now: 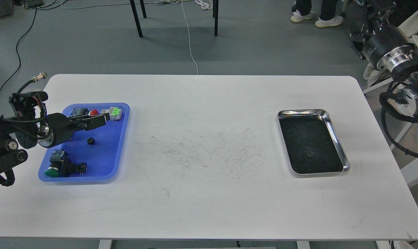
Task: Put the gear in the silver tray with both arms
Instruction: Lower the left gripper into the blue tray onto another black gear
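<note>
The gear (90,140) is a small black ring on the floor of the blue plastic tray (105,159) at the table's left. My left gripper (103,120) reaches low over that tray from the left, above and behind the gear and not touching it. Its fingers are seen side-on as one dark bar, so open or shut does not show. The silver tray (300,111) lies at the right with nothing in it but a small mark on its dark scuffed floor. My right arm (385,41) is raised off the table's far right corner, and its gripper end is dark against the top edge.
The blue tray also holds push-button switches: a red one (94,112), a grey and green one (114,112) and a green one (53,169). Chair legs, cables and a person's feet are on the floor beyond the table.
</note>
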